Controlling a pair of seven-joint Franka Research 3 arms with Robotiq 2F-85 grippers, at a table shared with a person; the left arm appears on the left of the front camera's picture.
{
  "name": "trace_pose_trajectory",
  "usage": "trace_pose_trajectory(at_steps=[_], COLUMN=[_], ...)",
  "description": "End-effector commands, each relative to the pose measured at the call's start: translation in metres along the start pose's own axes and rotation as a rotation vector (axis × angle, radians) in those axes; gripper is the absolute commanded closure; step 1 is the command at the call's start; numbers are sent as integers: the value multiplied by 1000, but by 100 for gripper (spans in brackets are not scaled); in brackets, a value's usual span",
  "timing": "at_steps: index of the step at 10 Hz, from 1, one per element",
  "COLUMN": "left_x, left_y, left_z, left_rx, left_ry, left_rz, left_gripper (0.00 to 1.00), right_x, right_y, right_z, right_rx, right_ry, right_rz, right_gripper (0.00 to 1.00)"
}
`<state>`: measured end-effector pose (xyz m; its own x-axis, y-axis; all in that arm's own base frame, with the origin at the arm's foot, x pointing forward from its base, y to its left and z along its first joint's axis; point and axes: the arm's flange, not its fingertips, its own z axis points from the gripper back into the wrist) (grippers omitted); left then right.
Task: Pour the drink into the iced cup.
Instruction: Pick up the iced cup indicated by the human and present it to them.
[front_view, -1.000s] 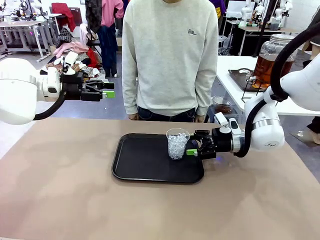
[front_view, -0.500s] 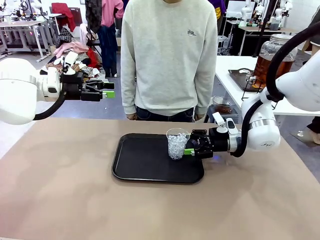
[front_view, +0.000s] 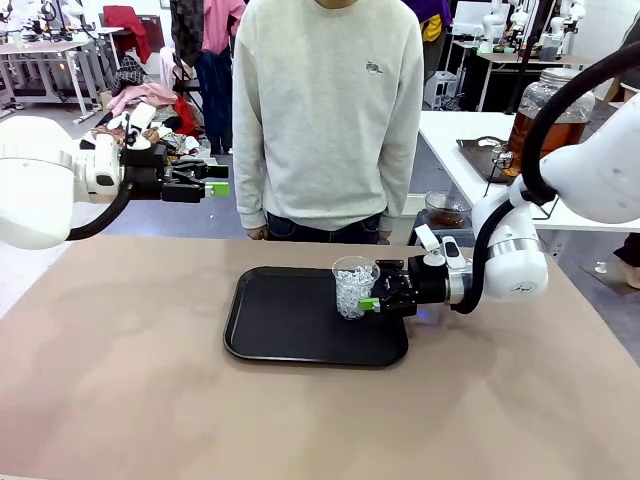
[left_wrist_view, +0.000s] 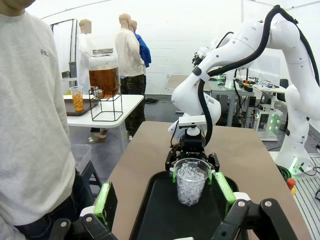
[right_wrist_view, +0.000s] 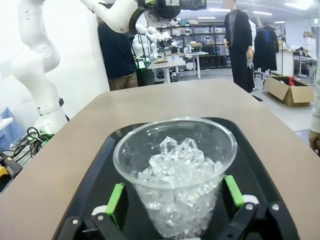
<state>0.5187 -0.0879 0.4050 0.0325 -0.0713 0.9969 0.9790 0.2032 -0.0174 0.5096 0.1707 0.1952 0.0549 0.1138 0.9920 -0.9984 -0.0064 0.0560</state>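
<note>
the iced cup (front_view: 354, 287), a clear plastic one packed with ice, stands upright on the right part of a black tray (front_view: 280, 320) in the middle of the brown table (front_view: 120, 390). no liquid can be seen in it.

the right gripper (front_view: 372, 298) lies low over the tray's right edge, reaching in from the right and pointing left at the cup. its claw is spread, and the cup sits between the two fingers. in the right wrist view the green pads (right_wrist_view: 116, 198) stand just beside the cup's wall on either side. there is no sign of a pinch, though whether a pad brushes the plastic i cannot tell.

the left gripper (front_view: 208, 181) hangs high above the table's far left, well apart from the tray, pointing right. its claw is also spread and holds nothing. in its own wrist view the cup and the right gripper sit ahead of it, between its green pads (left_wrist_view: 105, 200).

the drink (left_wrist_view: 105, 82), an amber-brown liquid, is in a big round glass jar (left_wrist_view: 102, 56) on a black wire stand. the stand is on a white side table (front_view: 462, 130) off to the far right, well apart from the iced cup. a small cup (left_wrist_view: 76, 98) with amber contents stands near the jar.

a person (front_view: 325, 110) in a grey sweatshirt stands at the far side, arms down.
</note>
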Motion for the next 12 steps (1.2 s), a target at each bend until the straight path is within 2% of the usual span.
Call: trace_pose_trajectory(at_steps=[1,8,9,10,12], left_x=[2,2,2,2,2], left_y=[0,0,0,0,0], left_z=[-1,-1,-1,-1,-1], left_rx=[12,12,12,12,12], left_ry=[-8,-8,-8,-8,-8], left_rz=[0,0,0,0,0], left_gripper=[0,0,0,0,0], right_x=[1,0,0,1,1], right_y=[-10,-11,-11,-11,-9], right_z=[-13,-26,-27,-27,-27], right_rx=[3,37,43,38,43], right_ry=[-11,-7,1,2,9], right_rz=[-26,-64,-75,-72,-70], right_gripper=[0,0,8,25,25])
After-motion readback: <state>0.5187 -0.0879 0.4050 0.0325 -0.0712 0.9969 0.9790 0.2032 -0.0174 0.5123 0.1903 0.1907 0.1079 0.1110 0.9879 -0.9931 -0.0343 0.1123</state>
